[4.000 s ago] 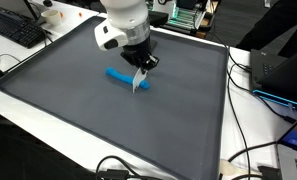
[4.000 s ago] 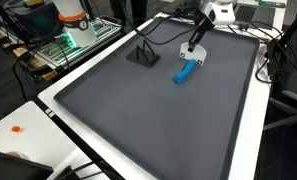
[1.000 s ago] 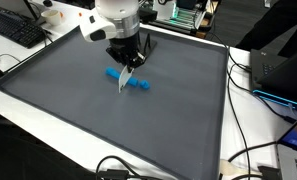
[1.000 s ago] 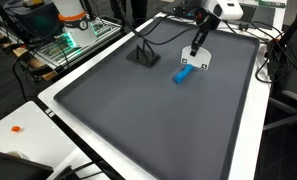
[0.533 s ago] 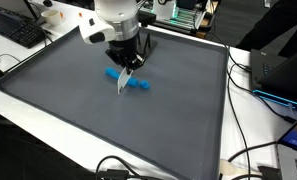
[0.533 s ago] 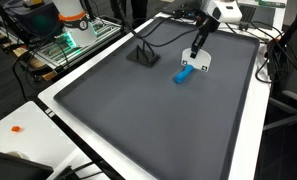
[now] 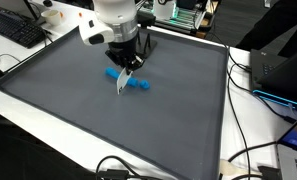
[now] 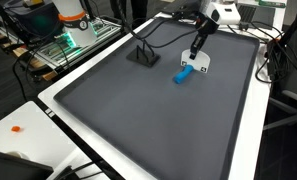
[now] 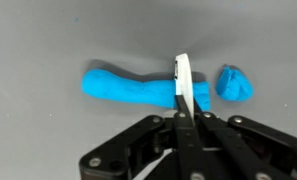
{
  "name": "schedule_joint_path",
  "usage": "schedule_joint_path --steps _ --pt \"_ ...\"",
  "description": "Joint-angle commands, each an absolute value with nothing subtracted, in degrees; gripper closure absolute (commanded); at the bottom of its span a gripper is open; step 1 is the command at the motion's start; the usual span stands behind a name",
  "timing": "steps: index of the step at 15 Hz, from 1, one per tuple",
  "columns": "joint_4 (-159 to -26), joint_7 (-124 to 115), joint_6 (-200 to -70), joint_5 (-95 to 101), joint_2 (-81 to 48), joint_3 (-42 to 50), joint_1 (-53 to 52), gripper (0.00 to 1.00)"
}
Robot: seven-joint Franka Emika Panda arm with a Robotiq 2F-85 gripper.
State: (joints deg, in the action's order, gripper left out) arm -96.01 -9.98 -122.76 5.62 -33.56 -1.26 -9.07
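My gripper (image 9: pixel 185 118) is shut on a thin white blade (image 9: pixel 184 82) that points down at the grey mat. In the wrist view the blade stands across a blue dough roll (image 9: pixel 128 86), near its right end. A small separate blue lump (image 9: pixel 235 82) lies just right of the blade. In both exterior views the gripper (image 7: pixel 125 66) (image 8: pixel 197 45) hangs over the dough (image 7: pixel 113 73) (image 8: pixel 185 73) with the blade (image 7: pixel 123 83) (image 8: pixel 200 62) below it. The small lump (image 7: pixel 141 87) lies beside it. Whether the blade tip touches the mat is hidden.
The dark grey mat (image 7: pixel 68 110) (image 8: pixel 138 110) has a raised dark grey border. A small black stand (image 8: pixel 143 55) sits on the mat near the dough. A keyboard (image 7: pixel 18 30), cables (image 7: pixel 243 150) and electronics (image 8: pixel 73 30) lie around the mat. A laptop (image 7: pixel 283 75) is beside it.
Since four seconds ago the gripper and blade have shifted along the roll, and a small piece now lies apart from it. Over the last second almost nothing has moved.
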Motion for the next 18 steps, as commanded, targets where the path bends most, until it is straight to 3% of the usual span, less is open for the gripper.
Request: schedule_joint_path --steps 1,18 --pt "-98.34 -9.93 -122.17 4.71 -34.07 -1.36 -8.45 0.99" --pt "-100.59 -7.56 -118.16 -0.31 -31.54 -2.81 -7.0 0.99"
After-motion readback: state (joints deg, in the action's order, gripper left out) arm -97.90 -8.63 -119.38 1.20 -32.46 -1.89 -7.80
